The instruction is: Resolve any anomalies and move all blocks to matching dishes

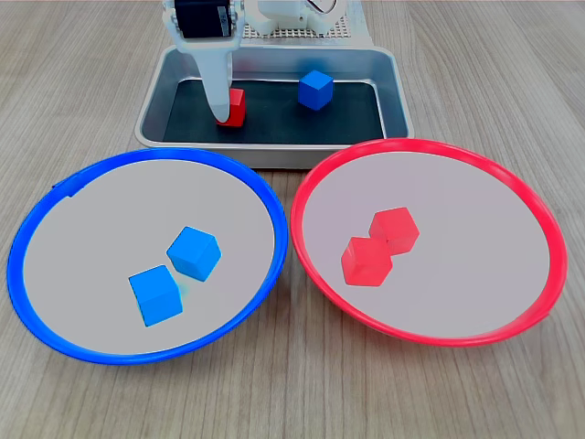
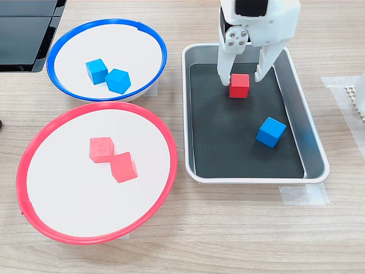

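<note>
Inside the tray, glossy red cube (sharp-edged, small), pincer spread open astride it

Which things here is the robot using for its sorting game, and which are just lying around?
For the job:
- red block in the tray, gripper open around it
- blue block in the tray
- two blue blocks in the blue dish
- two red blocks in the red dish
- grey tray

Just lying about:
- black panel, second exterior view's top left
- tape strip on the table
</note>
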Tool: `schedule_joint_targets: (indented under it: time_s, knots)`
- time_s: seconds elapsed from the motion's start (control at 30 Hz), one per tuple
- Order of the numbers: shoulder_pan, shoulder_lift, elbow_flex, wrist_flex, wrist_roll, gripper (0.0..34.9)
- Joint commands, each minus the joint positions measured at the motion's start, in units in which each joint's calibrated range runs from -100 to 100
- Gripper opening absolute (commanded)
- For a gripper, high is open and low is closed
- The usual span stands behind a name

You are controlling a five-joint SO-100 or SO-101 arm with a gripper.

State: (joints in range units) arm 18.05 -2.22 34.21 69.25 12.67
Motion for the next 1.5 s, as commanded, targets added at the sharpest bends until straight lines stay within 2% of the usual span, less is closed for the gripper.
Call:
schedule_joint_targets:
  time_s: [0.0, 0.07, 0.23, 0.43, 0.53, 0.63, 0.73, 0.83, 0.9, 1.03, 1.17, 1.33, 1.43, 1.47]
  knots:
    - [-1.63, 0.64, -0.39, -1.28, -0.68, 12.2]
    - [-2.38, 1.32, -0.57, -1.69, -0.68, 7.0]
    - [-3.70, 2.09, -2.49, -1.28, -0.20, 0.7]
    - [-7.56, 0.13, -16.50, 7.31, -0.88, 0.3]
    - [-13.30, 0.04, -27.88, 8.63, -1.61, 0.3]
    - [-19.89, 2.09, -35.26, 3.84, -2.83, 0.3]
    - [-25.16, 4.90, -35.80, -5.16, -3.61, 0.3]
    - [-28.83, 9.08, -32.25, -17.21, -3.91, 0.3]
    - [-29.58, 10.62, -30.52, -22.24, -3.81, 0.3]
    - [-31.28, 13.69, -25.52, -34.62, -2.69, 0.5]
    - [-32.50, 15.56, -23.61, -40.73, -2.15, 2.0]
    - [-33.44, 15.99, -21.88, -43.37, -1.71, 11.5]
    - [-33.54, 15.22, -20.78, -43.37, -1.37, 14.5]
    - [-33.44, 14.97, -20.51, -43.29, -1.27, 14.5]
